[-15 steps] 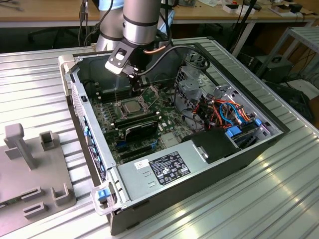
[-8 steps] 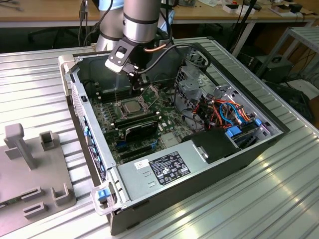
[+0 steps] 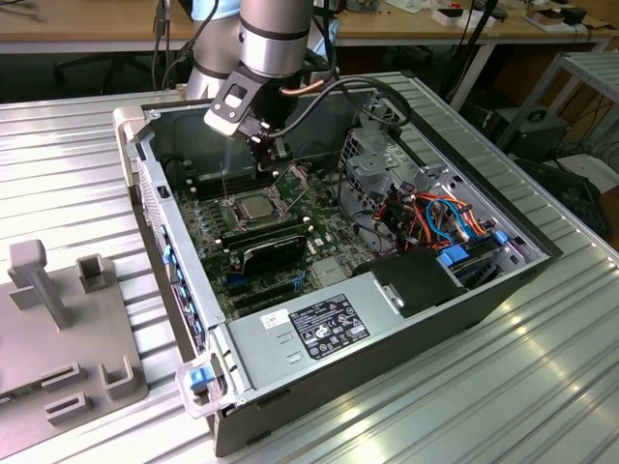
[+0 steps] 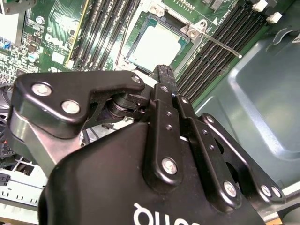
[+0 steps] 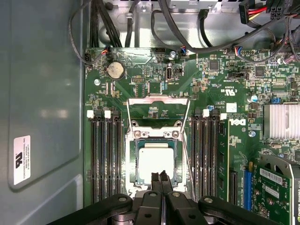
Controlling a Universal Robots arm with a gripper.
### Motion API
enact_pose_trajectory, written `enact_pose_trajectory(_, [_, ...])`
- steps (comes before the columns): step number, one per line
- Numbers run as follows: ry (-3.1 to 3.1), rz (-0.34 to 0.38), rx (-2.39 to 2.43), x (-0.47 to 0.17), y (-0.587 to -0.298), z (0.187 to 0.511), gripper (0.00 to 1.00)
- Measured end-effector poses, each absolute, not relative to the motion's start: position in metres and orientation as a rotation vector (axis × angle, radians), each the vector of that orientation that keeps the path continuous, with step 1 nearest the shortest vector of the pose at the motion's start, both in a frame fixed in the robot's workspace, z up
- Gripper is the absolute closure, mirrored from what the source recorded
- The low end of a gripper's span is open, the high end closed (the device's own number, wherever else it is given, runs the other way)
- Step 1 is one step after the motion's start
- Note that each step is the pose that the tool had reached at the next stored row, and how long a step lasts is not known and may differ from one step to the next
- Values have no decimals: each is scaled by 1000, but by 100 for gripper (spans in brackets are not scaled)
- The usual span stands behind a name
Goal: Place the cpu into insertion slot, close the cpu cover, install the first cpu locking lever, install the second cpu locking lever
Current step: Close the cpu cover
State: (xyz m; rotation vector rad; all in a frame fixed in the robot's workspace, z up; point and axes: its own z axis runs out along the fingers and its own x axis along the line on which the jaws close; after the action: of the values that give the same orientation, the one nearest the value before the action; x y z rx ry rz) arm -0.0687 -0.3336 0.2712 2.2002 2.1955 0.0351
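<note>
Pincer (image 5: pixel 161 174) fingers are pressed together and empty, black and slim, poised above the near edge of the cpu (image 5: pixel 156 159). That square chip lies flat in the slot (image 5: pixel 132 161), matte silvery face up, its edges parallel to the long black memory slots (image 5: pixel 105 159). Beyond it the cover (image 5: pixel 158 100), a thin metal frame, stands swung open.
</note>
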Motion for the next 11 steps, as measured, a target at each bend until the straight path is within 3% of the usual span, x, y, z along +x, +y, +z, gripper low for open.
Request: enact_pose_trajectory(11, [2196,34,2201,-68,-334,275,89])
